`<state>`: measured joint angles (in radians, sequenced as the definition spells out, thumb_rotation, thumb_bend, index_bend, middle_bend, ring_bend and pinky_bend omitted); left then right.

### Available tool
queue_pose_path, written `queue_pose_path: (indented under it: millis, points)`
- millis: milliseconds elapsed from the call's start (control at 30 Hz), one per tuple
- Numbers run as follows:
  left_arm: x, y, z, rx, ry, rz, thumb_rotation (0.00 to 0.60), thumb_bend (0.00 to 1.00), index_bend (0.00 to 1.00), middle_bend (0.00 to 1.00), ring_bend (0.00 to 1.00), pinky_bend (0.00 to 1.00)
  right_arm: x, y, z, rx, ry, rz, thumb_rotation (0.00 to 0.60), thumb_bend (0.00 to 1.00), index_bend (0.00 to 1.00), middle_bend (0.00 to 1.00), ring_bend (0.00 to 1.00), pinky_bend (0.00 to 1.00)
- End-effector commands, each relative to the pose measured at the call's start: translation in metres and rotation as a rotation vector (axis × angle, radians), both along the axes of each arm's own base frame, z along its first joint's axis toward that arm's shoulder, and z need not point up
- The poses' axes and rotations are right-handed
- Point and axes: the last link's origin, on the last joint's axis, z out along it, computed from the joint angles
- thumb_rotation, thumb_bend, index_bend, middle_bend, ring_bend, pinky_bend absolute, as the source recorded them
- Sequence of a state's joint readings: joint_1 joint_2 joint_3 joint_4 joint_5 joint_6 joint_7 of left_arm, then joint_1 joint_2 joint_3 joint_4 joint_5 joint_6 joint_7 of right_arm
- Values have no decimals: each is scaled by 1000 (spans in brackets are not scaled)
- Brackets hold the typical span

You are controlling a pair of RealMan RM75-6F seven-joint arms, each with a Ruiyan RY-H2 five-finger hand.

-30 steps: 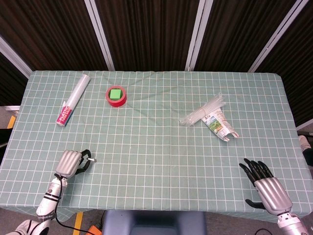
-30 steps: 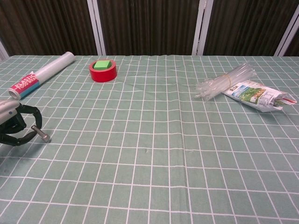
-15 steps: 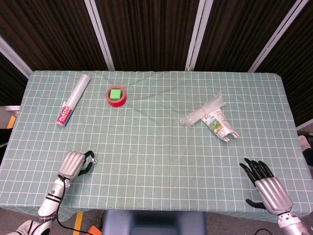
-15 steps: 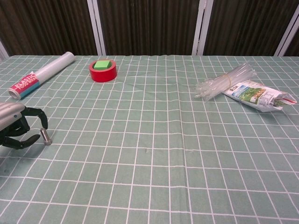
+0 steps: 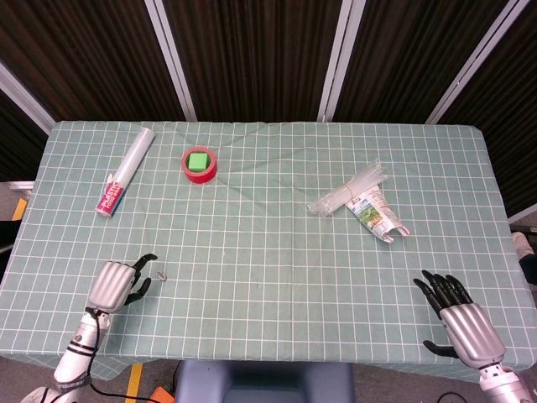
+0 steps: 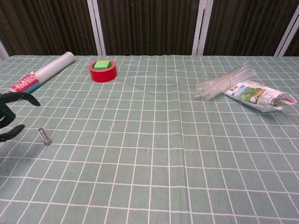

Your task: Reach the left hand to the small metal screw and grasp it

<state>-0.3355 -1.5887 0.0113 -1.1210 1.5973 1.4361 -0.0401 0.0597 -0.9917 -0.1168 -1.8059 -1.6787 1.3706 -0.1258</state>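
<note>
The small metal screw (image 5: 162,274) (image 6: 44,136) lies loose on the green checked tablecloth near the front left. My left hand (image 5: 114,283) (image 6: 10,115) is just left of it, fingers spread apart and holding nothing; a small gap separates the fingertips from the screw. In the chest view only the dark fingers show at the left edge. My right hand (image 5: 461,316) rests at the front right corner with its fingers extended, holding nothing; the chest view does not show it.
A roll of plastic wrap (image 5: 124,173) (image 6: 41,74) lies at the back left. A red tape roll with a green block (image 5: 199,164) (image 6: 103,70) sits behind the middle. A bundle of clear straws and a printed packet (image 5: 362,201) (image 6: 243,87) lie at the right.
My left hand had its fingers curled around the screw; it has opened and lifted a little, leaving the screw lying on the cloth. The right hand barely moved.
</note>
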Motion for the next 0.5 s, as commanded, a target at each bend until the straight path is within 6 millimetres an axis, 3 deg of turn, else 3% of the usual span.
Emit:
queue_pose_path:
  millis: [33, 100, 200, 500]
  points:
    - [-1, -79, 57, 53, -128, -34, 600, 417, 29, 97, 60, 168, -1, 0, -1, 4, 5, -1, 600, 155, 0, 0, 0, 0]
    - [0, -112, 78, 106, -163, -36, 600, 415, 0, 17, 1, 68, 0, 1, -2, 14, 5, 2, 600, 155, 0, 0, 0, 0]
    - [-2, -136, 95, 136, -140, -37, 600, 414, 0, 0, 0, 32, 3, 3, -2, 18, -2, 15, 600, 155, 0, 0, 0, 0]
    - [-4, -141, 106, 102, -100, 29, 600, 414, 0, 0, 0, 13, 8, 10, 1, 17, -14, 35, 600, 155, 0, 0, 0, 0]
